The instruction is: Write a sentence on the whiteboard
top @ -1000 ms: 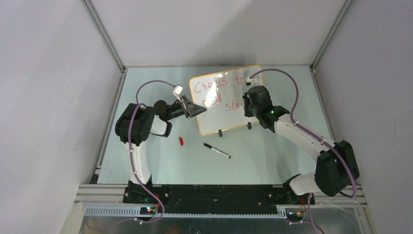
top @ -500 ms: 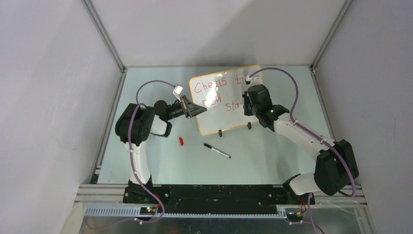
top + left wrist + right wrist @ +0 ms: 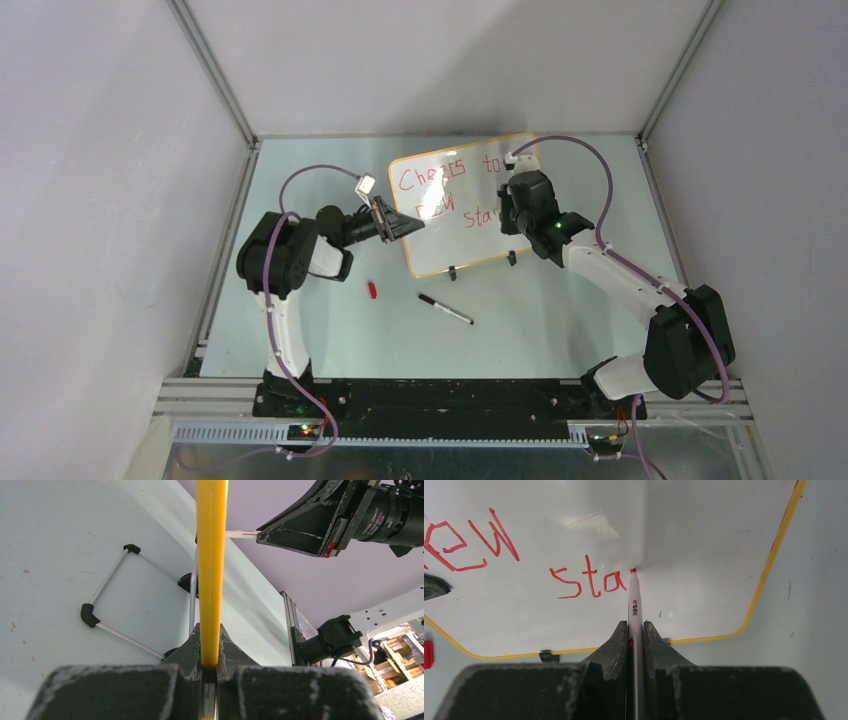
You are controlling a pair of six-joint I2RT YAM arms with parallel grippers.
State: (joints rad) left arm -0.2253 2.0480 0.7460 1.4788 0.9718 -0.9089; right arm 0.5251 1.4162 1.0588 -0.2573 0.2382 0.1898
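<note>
The whiteboard [image 3: 470,235] stands tilted on the table, its yellow rim [image 3: 211,555] running up the left wrist view. My left gripper [image 3: 405,228] is shut on the board's left edge [image 3: 210,630]. The sentence [image 3: 440,185] in red reads "Cheers to" above "new sta" [image 3: 589,580]. My right gripper [image 3: 635,627] is shut on a white-barrelled red marker [image 3: 634,600]. The marker's tip touches the whiteboard [image 3: 704,540] just right of the "a". In the top view the right gripper [image 3: 512,205] covers the end of the lower row.
A black marker [image 3: 446,309] lies on the table in front of the board, and a red cap [image 3: 372,290] lies to its left. Two black clip feet [image 3: 453,272] hold the board's lower edge. A wire stand [image 3: 107,580] shows behind the board.
The right gripper with the marker has crept slightly up and left along the board. The left arm and the board have not moved.
</note>
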